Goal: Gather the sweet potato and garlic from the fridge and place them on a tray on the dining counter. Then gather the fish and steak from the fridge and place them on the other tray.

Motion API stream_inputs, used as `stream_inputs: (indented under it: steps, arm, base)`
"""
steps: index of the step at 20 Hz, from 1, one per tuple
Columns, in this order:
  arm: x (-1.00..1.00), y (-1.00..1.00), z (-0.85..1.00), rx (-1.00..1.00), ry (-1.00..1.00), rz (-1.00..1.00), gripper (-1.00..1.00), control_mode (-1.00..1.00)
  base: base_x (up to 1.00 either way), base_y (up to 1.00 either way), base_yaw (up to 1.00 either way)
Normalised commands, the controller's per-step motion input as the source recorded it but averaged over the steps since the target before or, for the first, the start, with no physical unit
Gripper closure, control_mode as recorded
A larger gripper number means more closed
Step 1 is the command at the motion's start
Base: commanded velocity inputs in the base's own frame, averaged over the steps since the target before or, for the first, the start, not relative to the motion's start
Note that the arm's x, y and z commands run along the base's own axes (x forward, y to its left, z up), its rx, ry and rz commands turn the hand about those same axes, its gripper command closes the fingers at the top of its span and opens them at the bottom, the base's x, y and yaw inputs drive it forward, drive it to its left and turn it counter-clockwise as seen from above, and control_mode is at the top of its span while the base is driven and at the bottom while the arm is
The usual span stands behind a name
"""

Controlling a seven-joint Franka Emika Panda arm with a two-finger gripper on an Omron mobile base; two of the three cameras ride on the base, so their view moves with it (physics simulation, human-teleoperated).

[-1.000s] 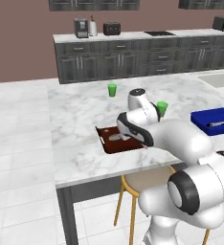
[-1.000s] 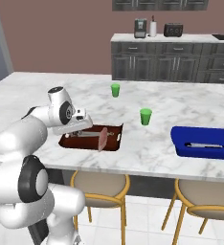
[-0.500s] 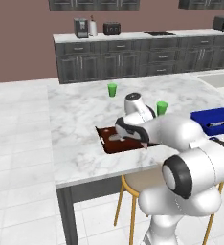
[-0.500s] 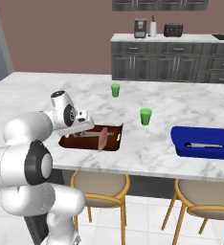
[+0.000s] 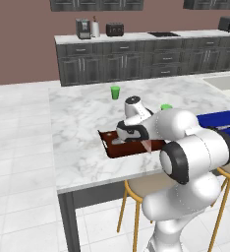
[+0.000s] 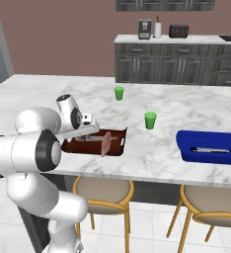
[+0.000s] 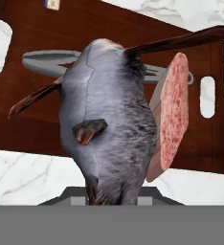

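Pincer (image 6: 91, 130): clamped fully down on fish (image 7: 109, 124), fingertips buried under its body in hand view, so contact itself hidden. Held low over brown tray (image 7: 109, 28), fish pointing down toward the tray floor, dark fins sticking out to both sides.

Just beside fish: steak (image 7: 171, 115), up on edge, pink marbled face toward camera, pressed against or touching fish's side; can't tell whether also gripped or only leaning. From right base view, steak (image 6: 106, 143) resting tilted on tray, its end at the near rim.

Under both: flat grey elongated shape (image 7: 47, 61) lying on tray floor, partly hidden by fish; shadow or object, can't tell. Pale cut-outs (image 7: 0, 45) at both short ends of tray, marble showing through.

Brown tray sitting flat near the front edge of counter (image 6: 152, 148), long side along that edge. Blue tray (image 6: 206, 155) on same counter, well apart, on the right in the right base view, with a slim grey item inside, too small to identify. Two green cups (image 6: 150, 120) upright on counter beyond the trays, apart from each other.

Below counter edge: stools (image 6: 102, 188). Dark cabinets (image 6: 176, 64) along back wall.
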Motion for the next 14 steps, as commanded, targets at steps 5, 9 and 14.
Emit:
stream_inputs:
  steps: [5,9,14]
  arm:
    - [0.37,0.00,-0.20,0.00,0.02,-0.02,1.00,-1.00]
    - [0.41,0.00,-0.31,0.00,0.09,-0.02,1.00,-1.00]
    - [0.42,0.01,-0.29,0.00,0.09,-0.02,1.00,-1.00]
  base:
    - [0.00,0.00,0.00]
    - [0.00,0.00,0.00]
    - [0.00,0.00,0.00]
